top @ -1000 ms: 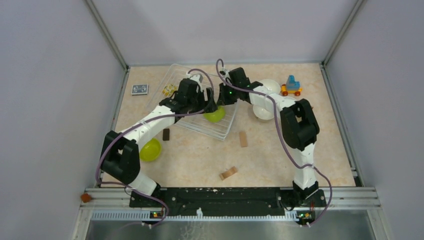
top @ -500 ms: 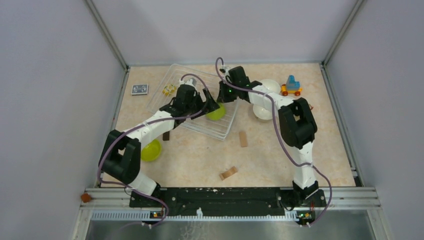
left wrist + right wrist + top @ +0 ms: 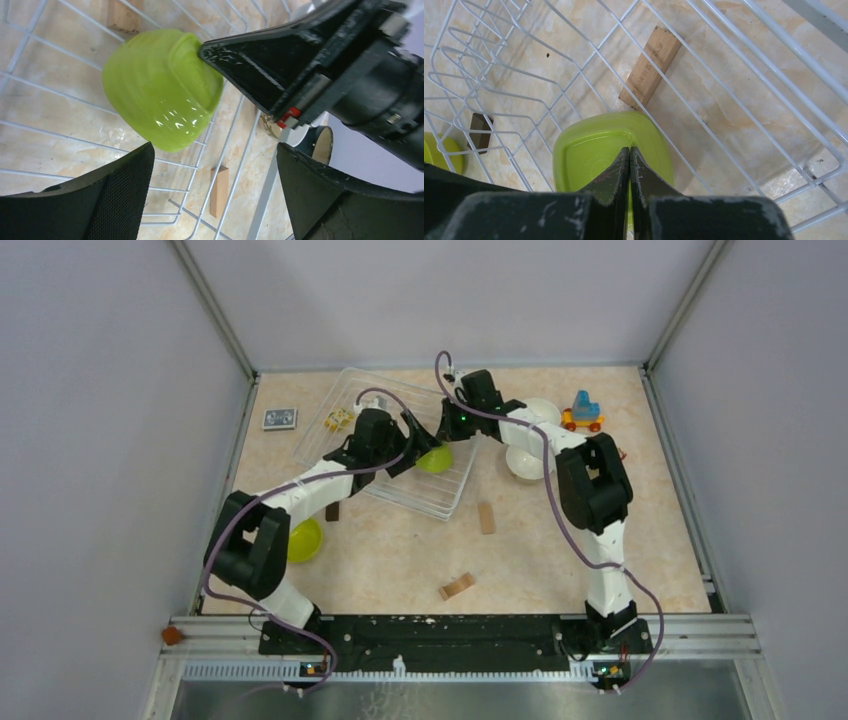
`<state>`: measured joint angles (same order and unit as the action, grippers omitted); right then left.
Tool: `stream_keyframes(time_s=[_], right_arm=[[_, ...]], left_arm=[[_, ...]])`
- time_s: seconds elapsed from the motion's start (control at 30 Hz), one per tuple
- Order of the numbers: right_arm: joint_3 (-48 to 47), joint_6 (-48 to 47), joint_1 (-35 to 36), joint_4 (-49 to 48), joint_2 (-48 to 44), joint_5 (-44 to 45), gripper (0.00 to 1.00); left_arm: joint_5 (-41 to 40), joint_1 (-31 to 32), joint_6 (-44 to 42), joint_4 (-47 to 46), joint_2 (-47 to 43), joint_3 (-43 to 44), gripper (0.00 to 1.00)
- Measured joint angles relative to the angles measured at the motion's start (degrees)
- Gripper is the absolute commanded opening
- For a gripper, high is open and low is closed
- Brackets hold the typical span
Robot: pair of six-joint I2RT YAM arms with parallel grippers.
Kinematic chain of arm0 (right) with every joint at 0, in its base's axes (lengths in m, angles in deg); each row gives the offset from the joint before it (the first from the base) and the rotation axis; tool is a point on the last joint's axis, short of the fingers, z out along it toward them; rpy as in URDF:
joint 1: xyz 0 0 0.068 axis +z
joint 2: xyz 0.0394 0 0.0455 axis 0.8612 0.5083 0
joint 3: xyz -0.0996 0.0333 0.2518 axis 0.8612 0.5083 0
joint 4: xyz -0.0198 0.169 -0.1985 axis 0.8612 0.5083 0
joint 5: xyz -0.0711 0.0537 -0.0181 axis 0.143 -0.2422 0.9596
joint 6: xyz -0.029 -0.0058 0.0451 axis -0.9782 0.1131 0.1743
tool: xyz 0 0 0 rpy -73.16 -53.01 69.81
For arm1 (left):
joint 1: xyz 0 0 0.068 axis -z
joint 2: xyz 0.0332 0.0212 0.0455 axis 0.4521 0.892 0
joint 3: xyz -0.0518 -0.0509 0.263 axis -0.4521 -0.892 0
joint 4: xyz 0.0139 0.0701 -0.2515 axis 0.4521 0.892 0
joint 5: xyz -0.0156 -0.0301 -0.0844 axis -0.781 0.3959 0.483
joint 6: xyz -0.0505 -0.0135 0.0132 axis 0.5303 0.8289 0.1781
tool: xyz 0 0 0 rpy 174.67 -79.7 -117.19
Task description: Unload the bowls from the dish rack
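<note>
Our glossy lime green bowl (image 3: 160, 90) sits base up at four o'clock in the wire dish rack (image 3: 420, 495). Our right gripper (image 3: 630, 152), tips closed, touches it, and our left gripper (image 3: 215, 165) stands spread wide.

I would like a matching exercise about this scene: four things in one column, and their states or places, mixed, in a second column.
1 left gripper
2 right gripper
3 lime green bowl at the right gripper
4 far white bowl

a fingers shut
b in the dish rack
c fingers wide apart
d on the table, outside the rack

Pairs: 1-c, 2-a, 3-b, 4-d
</note>
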<state>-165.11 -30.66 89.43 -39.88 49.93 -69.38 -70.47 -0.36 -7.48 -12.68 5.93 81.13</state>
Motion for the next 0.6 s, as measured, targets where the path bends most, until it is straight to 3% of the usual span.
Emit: stream_keyframes(time_s=[0.3,0.6], right_arm=[[0.0,-0.1,0.0,0.0,0.0,-0.5,0.00],[0.0,-0.1,0.0,-0.1,0.0,-0.6,0.00]], left_arm=[[-0.7,-0.2,6.6,0.4,3.9,0.1,0.99],[-2.2,-0.5,13.6,-0.9,4.7,-0.4,0.90]])
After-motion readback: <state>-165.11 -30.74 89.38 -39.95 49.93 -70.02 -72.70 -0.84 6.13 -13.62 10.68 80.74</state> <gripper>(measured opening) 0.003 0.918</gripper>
